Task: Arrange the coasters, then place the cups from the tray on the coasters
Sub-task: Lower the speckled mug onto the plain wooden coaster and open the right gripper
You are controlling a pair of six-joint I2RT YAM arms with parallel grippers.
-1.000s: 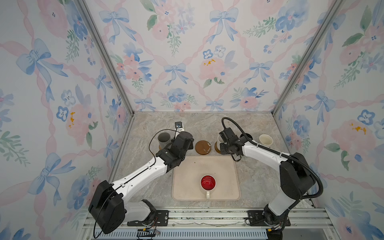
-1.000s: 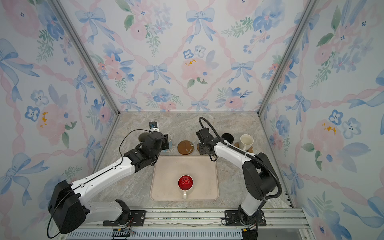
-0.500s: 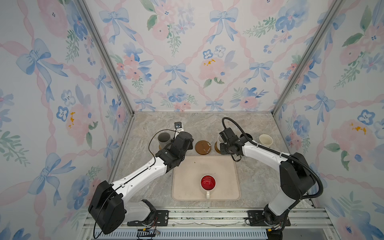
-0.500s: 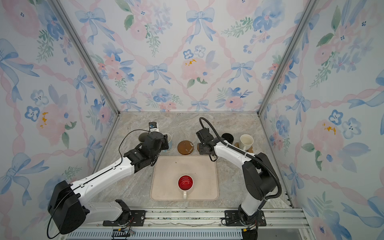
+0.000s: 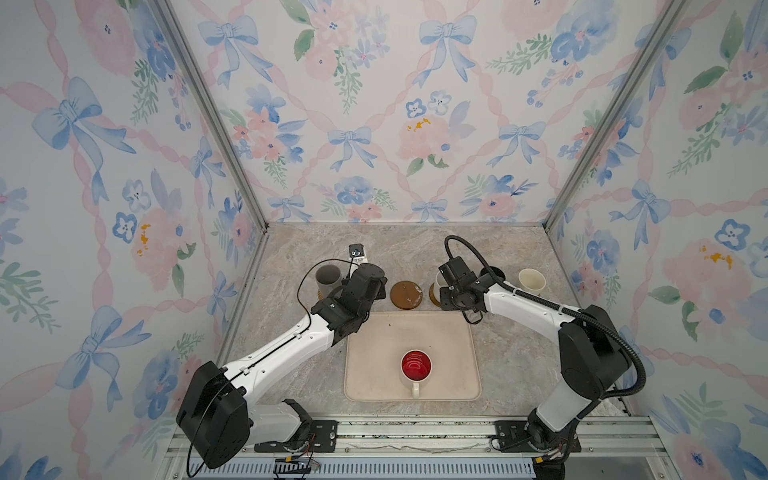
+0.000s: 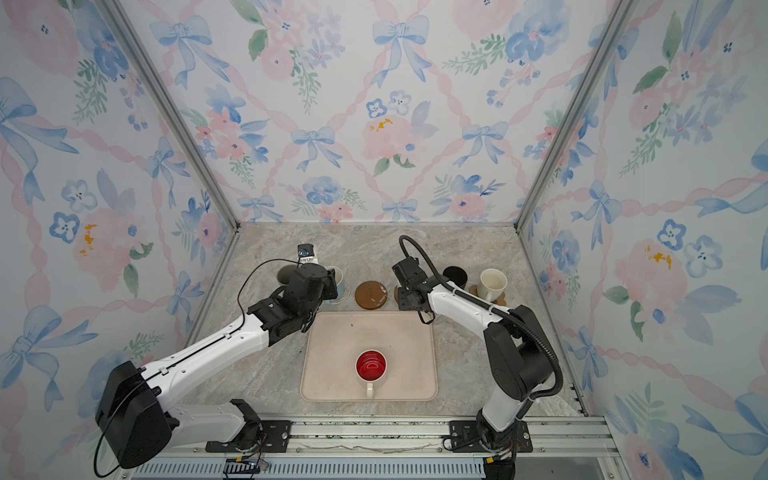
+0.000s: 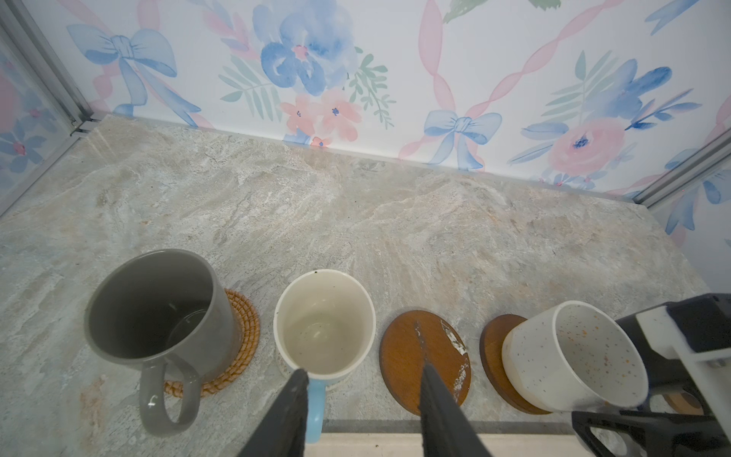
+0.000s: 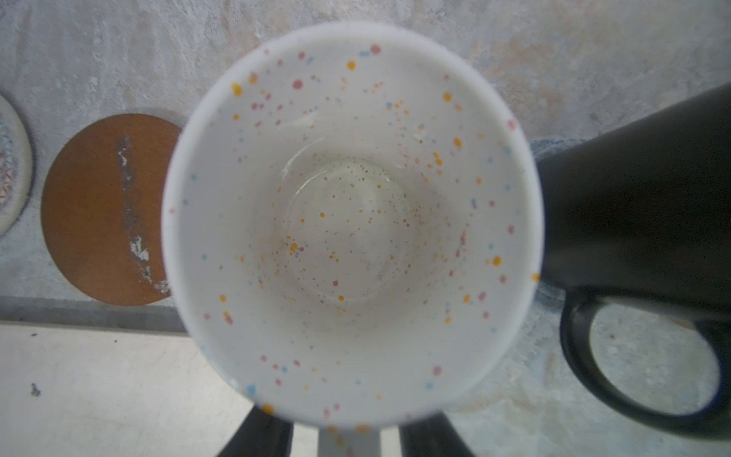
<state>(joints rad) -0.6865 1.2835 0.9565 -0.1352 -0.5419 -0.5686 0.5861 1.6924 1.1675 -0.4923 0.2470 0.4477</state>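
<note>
The beige tray [image 5: 374, 332] holds one cup, white with a red inside [image 5: 416, 365]. Behind it stands a row: a grey cup [image 7: 158, 312] on a tan rattan coaster [image 7: 241, 336], a light blue cup [image 7: 324, 320], a bare dark brown coaster [image 7: 425, 356], a speckled cup [image 8: 348, 221] on another dark brown coaster [image 7: 494, 348], a black cup [image 8: 641, 198] and a cream cup [image 5: 532, 281]. My left gripper [image 7: 364, 370] is open, with the blue cup's handle just inside one finger. My right gripper [image 8: 348, 431] is open astride the speckled cup's handle, with gaps on both sides.
The floral back wall [image 5: 374, 166] and side walls enclose the marble table [image 5: 415, 249]. A pale woven coaster [image 8: 10, 166] lies under the blue cup. A blue-grey coaster [image 8: 550, 146] lies under the black cup. Bare table runs behind the row.
The right gripper's jaws have come apart from the speckled cup's handle. Both arms stay where they were.
</note>
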